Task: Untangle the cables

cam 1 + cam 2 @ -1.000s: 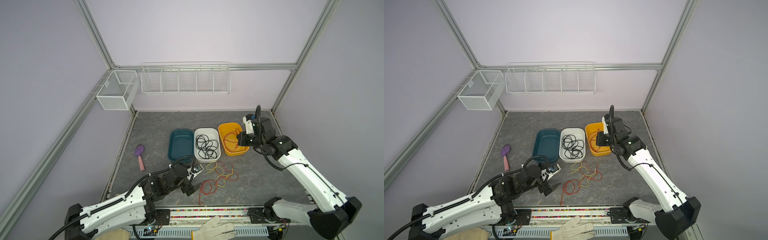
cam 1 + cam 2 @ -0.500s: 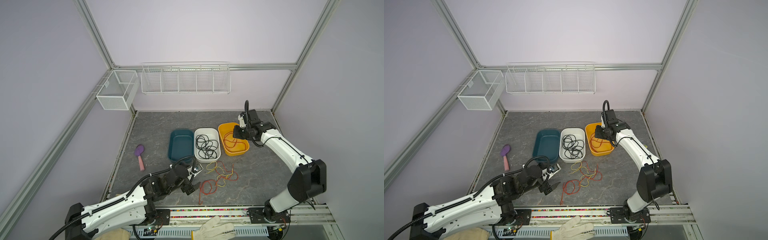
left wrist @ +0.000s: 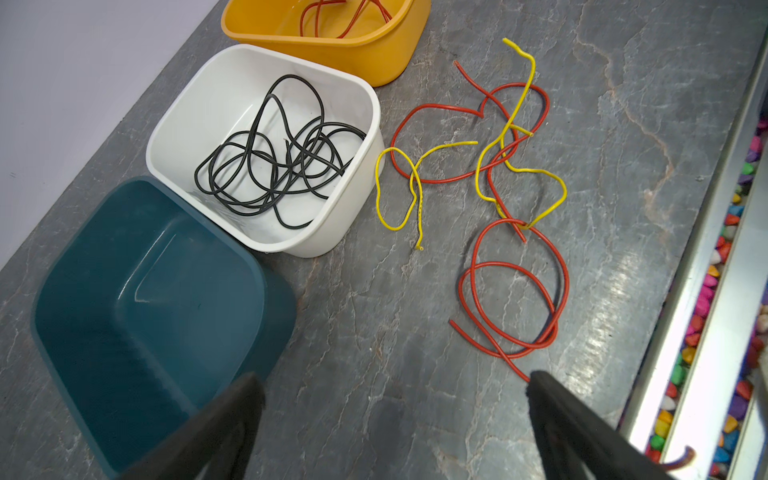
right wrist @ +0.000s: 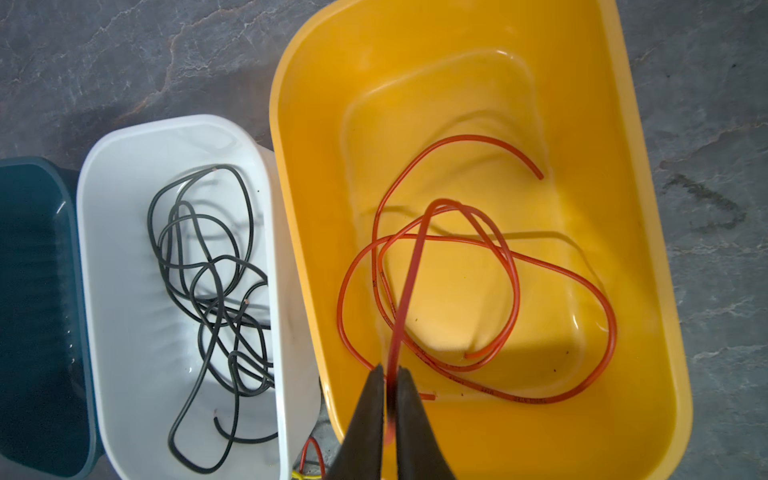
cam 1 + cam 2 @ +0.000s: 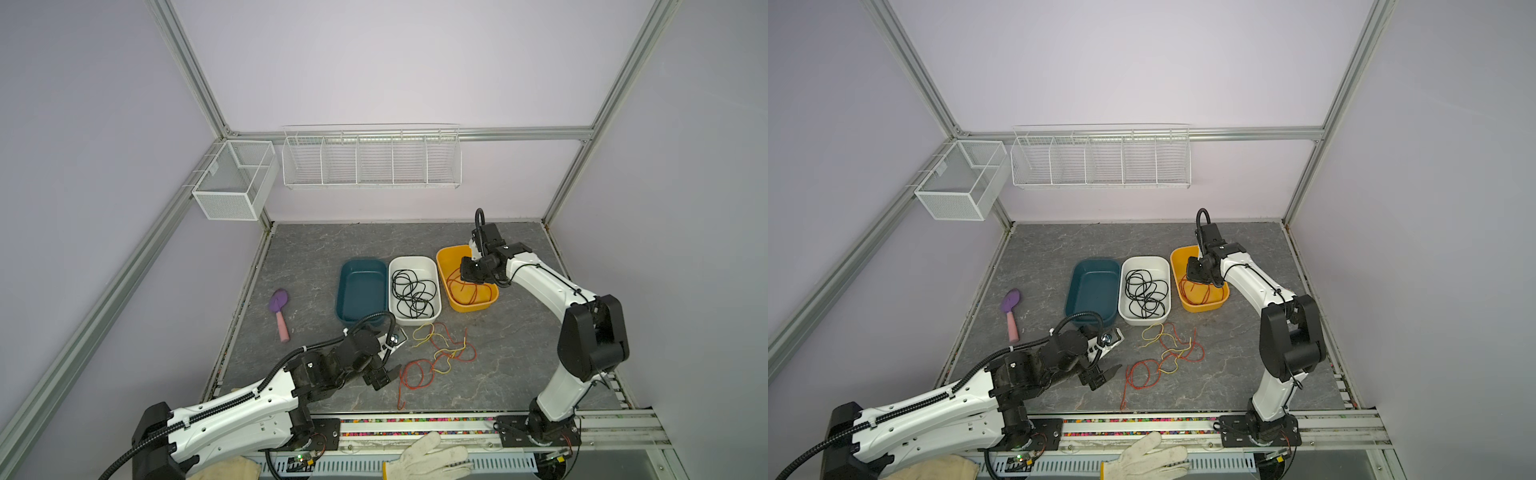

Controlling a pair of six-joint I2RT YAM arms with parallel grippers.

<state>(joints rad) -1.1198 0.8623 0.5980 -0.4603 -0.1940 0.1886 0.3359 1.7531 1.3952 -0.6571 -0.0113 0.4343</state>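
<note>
I see two matching arms. The left arm point(image 5: 232, 415) and right arm point(image 5: 536, 278) have smooth white shell links joined by chunky black joint housings. A black corrugated hose point(image 5: 372, 314) runs the length of the left arm, and a shorter hose point(image 5: 479, 210) arches at the right wrist. Thin black wires trail along the right arm's white links. Small dark screw holes dot the left shell. The left gripper point(image 3: 395, 399) and right gripper point(image 4: 388, 399) have matte black, tapering fingers.

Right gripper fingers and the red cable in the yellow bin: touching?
Touching. The right wrist view shows the red cable running up from the yellow bin and filling the slit between the fingers.
</note>
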